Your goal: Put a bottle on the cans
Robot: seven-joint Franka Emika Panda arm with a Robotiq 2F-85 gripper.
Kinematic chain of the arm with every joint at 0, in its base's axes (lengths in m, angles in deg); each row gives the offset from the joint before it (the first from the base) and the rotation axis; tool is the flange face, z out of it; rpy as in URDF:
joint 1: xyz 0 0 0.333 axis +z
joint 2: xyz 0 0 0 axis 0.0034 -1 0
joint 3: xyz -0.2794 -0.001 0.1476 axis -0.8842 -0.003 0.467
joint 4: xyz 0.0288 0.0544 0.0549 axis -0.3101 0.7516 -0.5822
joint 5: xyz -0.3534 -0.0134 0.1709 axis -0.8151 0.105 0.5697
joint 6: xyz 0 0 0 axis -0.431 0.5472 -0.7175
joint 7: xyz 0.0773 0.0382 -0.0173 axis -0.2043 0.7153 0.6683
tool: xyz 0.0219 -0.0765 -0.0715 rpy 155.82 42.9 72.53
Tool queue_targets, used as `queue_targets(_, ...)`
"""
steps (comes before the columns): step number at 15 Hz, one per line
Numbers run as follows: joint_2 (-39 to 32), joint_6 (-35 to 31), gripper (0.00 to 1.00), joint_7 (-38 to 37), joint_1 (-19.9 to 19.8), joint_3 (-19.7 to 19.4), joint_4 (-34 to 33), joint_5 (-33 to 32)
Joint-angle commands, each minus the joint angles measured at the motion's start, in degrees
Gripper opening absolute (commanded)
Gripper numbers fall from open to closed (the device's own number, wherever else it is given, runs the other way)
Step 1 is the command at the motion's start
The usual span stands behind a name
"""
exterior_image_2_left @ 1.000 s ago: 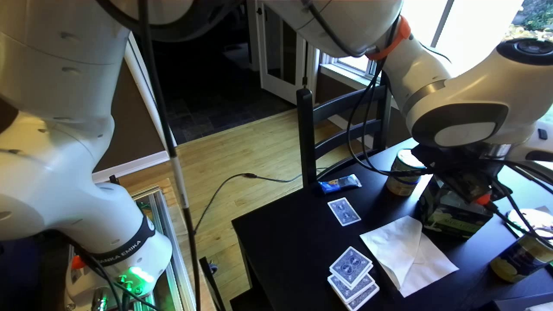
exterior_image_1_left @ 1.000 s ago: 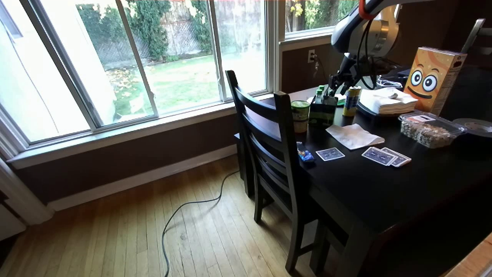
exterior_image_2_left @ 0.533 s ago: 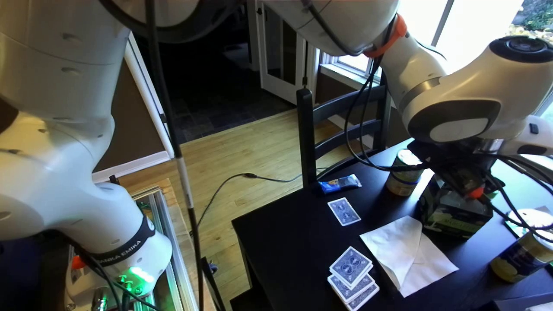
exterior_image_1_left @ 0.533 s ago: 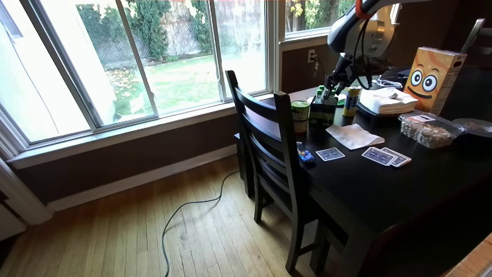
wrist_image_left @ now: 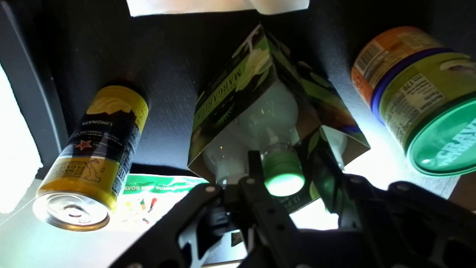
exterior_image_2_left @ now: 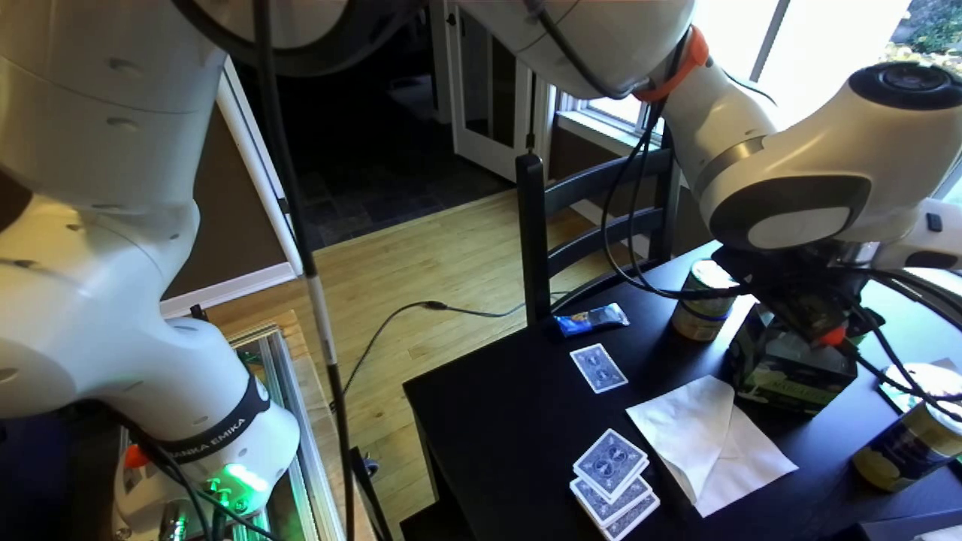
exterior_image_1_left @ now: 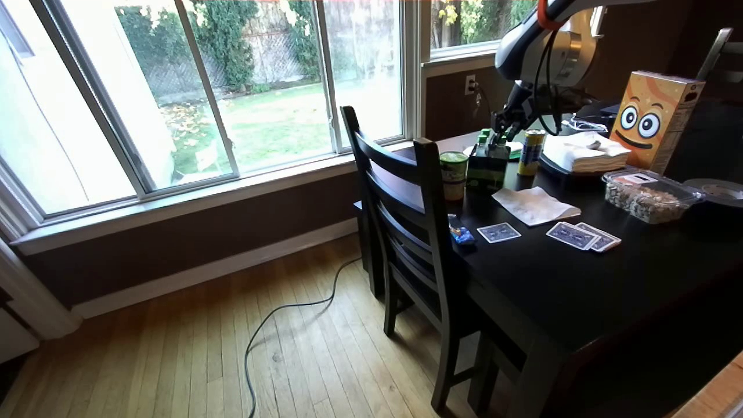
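Near the worktop (exterior_image_1_left: 580, 296) edge where the chair (exterior_image_1_left: 435, 215) stands, the end effector (wrist_image_left: 288, 162) hangs over the Margarita carton (wrist_image_left: 227, 100), fingers apart, one on each side of a green-capped bottle (wrist_image_left: 274, 130); can't tell if either touches the cap. Bottle's upright in the carton, w/ two more pale bottles (wrist_image_left: 227, 152) showing beside it.

Vs. 1 s ago, arm (exterior_image_2_left: 812, 165) has shifted a bit toward the chair edge; vs. 0.5 s ago, hardly any diff. Carton, cards (exterior_image_2_left: 610, 462) & napkin (exterior_image_2_left: 740, 443): same pos. as before.

Materials: carton = thin printed card, open-topped, dark w/ green fruit pics. Bottle = whitish-clear, rounded shoulder, narrow neck. Btwn carton & chair edge, what look like two stacked cans (wrist_image_left: 412, 96): cyl., orange lower, olive upper, violet-blue band, smooth green lid. On the carton's other side, farther from that edge, a drink can (wrist_image_left: 96, 152): yellow/navy, shiny metal top w/ pull tab. Napkin = white, folded, creased. Cards = flat, blue-patterned backs: one nearer the chair edge, rest in an overlapping pile. Shiny blue packet (exterior_image_2_left: 591, 320) lies right by the chair edge. Worktop = smooth, near-black.
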Motion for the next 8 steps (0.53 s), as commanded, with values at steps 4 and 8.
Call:
queue_targets(4,-1.7,-4.2,0.17,0.3,-0.9,1.2,-0.7,-0.1)
queue_targets(8,1.7,-4.6,0.07,-1.7,0.1,0.0,2.2,-1.0)
